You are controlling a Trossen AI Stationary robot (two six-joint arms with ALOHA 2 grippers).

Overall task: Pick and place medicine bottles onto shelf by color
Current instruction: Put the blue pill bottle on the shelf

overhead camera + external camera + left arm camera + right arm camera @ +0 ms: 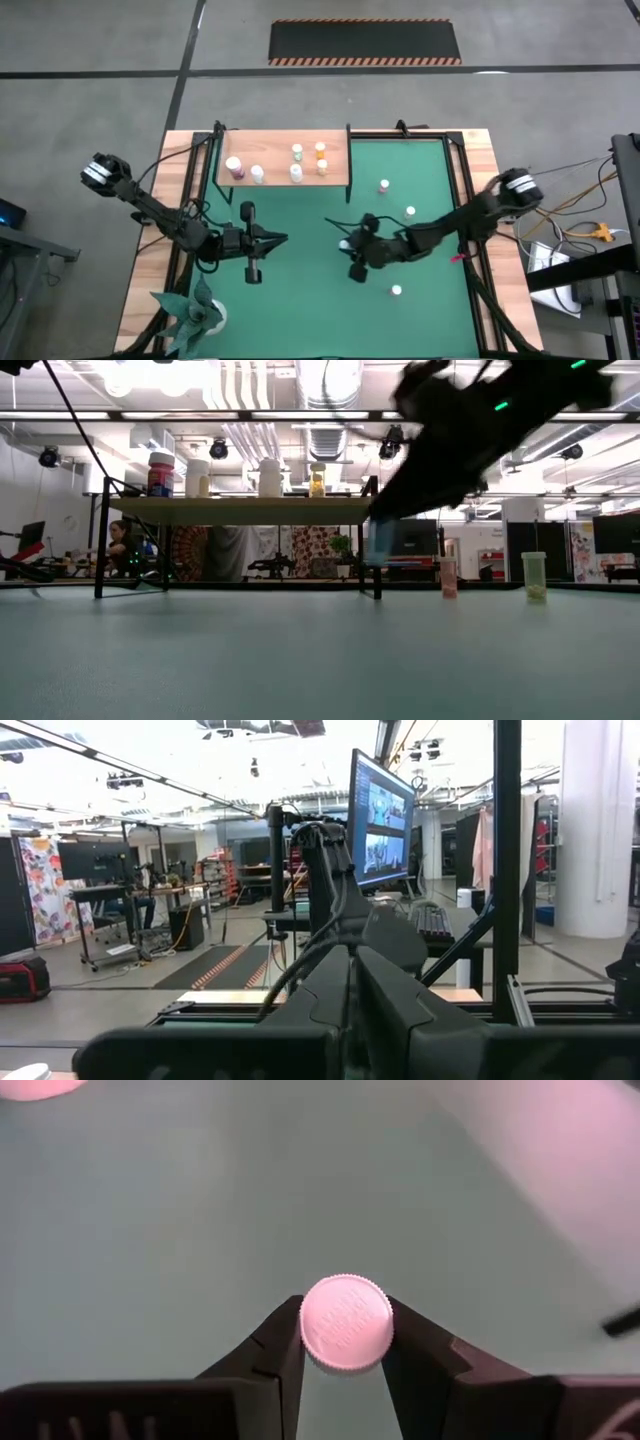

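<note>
Bottle (346,1323) sits pinched between the right gripper (349,247)'s two fingers, seen cap-on from the right wrist view; from above, that gripper hangs over the middle of the green mat (300,320), just in front of the shelf (283,168). In the low view a pale bluish bottle hangs under the dark arm beside the shelf's post, apparently clear of the mat.

The fingers hold the round cap or the body just under it, on two narrow contact lines. My guess is that the main risk is the bottle pivoting or slipping out during the carry, since a smooth cylinder can roll between flat pads if the arm swings fast.

The black post at the shelf's near corner stands close to the likely path; clipping it could knock the bottle loose or shake the bottles already standing on the board, which are tall, narrow and close together.

Sorting could also fail: set down beside the wrong colour, it would need moving again.

The left gripper (270,240) waits over the mat's left part; its fingers are closed
</note>
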